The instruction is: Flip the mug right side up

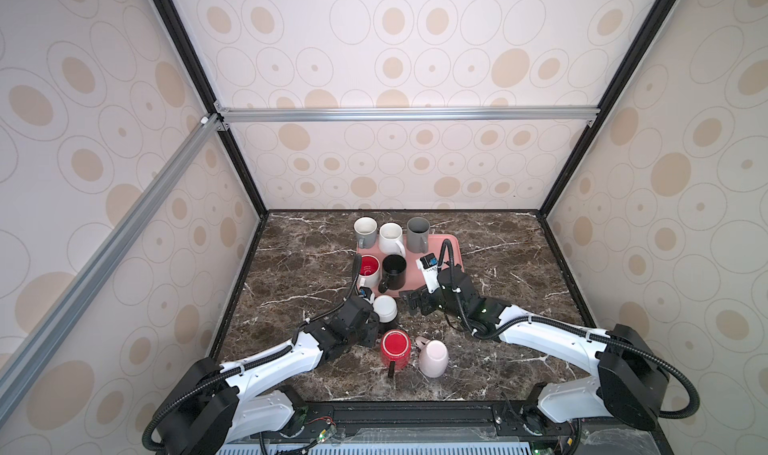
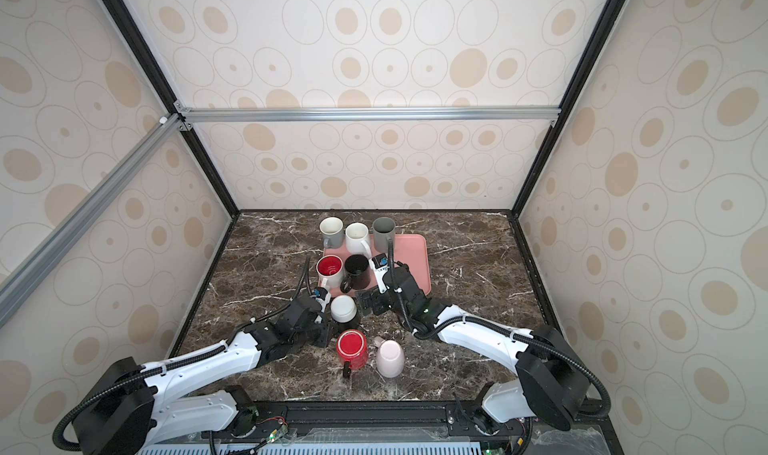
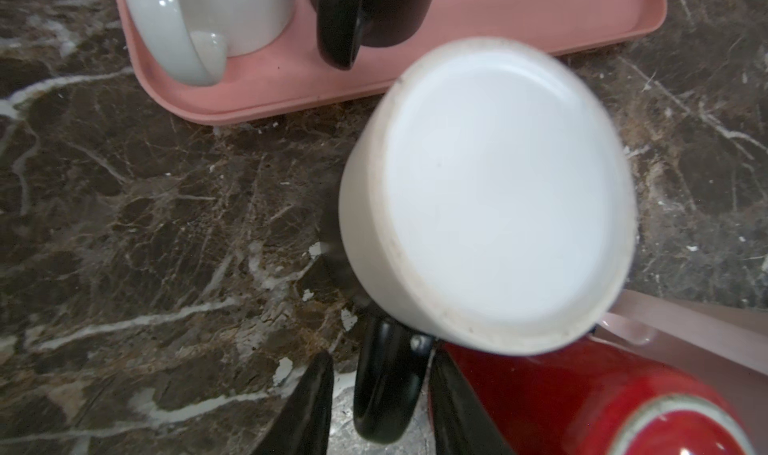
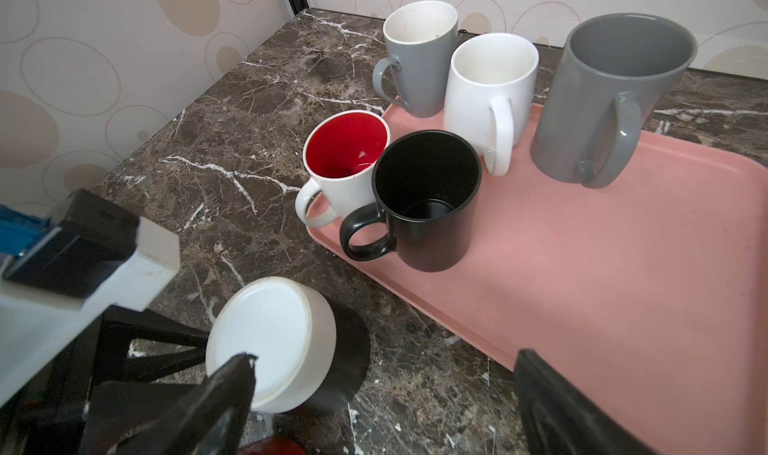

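The mug is bottom up on the marble just in front of the tray, with a white base and a dark lower body. It also shows in the other top view as the mug, and its flat white bottom fills the left wrist view, mug. My left gripper is still open around its black handle, one finger on each side. In both top views the left gripper sits at the mug's near-left side. My right gripper hangs open just right of the mug, holding nothing; it shows wide open in its wrist view, right gripper.
A red mug and a pink mug stand bottom up close in front of the white-based mug. The pink tray behind carries several upright mugs, the black one nearest. Enclosure walls ring the marble table.
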